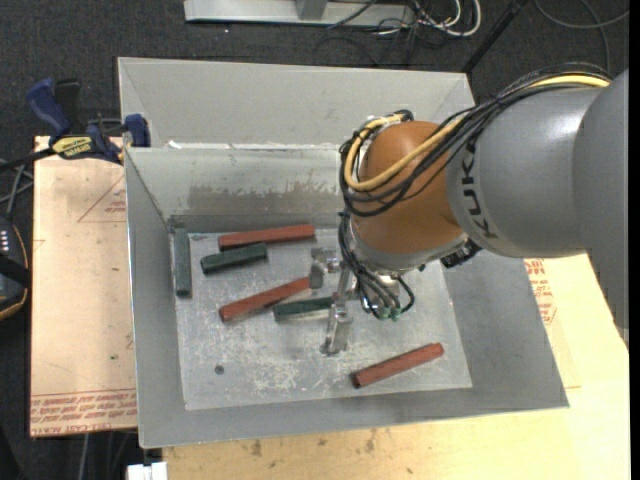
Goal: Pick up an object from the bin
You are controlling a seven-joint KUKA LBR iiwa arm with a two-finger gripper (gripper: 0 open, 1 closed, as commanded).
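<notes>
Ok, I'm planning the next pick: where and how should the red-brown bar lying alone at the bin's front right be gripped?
Take the long red-brown bar at mid-length, from straight above, closing across its narrow width. It lies flat on the grey metal bin's floor with both long sides free.

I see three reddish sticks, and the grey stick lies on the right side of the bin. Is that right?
Not quite. The camera view shows the grey stick on the left side of the bin. There are three reddish sticks: back, middle, front right.
</notes>
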